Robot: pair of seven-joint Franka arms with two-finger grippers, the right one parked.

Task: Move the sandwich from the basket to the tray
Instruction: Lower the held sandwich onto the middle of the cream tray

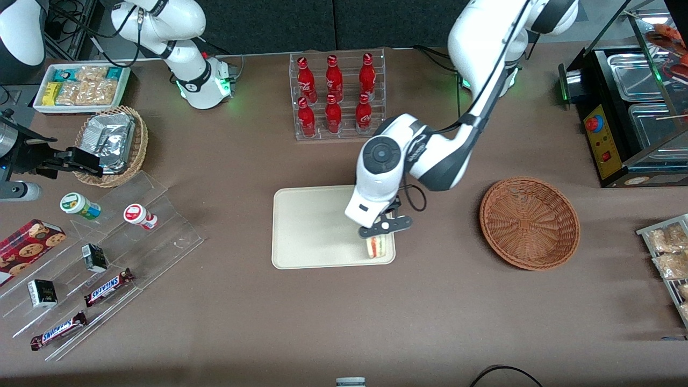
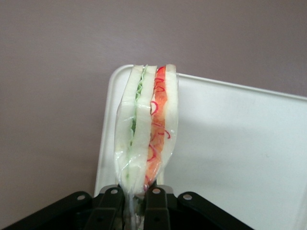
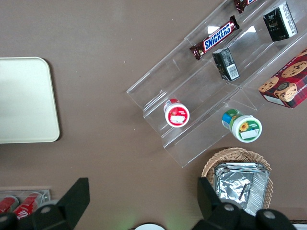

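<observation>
We have the sandwich (image 2: 146, 132) clamped between the jaws of the gripper (image 1: 385, 228), pinched at one end so that its long axis runs straight out from the fingertips (image 2: 156, 203), the bread slices and the red and green filling standing edge-on to the wrist camera. Directly under the jaws lies the tray (image 1: 312, 226); the sandwich hangs over the tray corner that is nearer the front camera and toward the basket (image 1: 529, 221), its free end close to the rim there. We cannot tell whether the sandwich already touches the tray or hangs just above it. The basket sits well apart from the jaws on the brown surface (image 1: 344, 322), toward the working arm's end, and looks empty. We judge the carry is not yet done and the release is still to come: the sandwich lies so near the tray edge that, let go here, it might tip toward the rim.
</observation>
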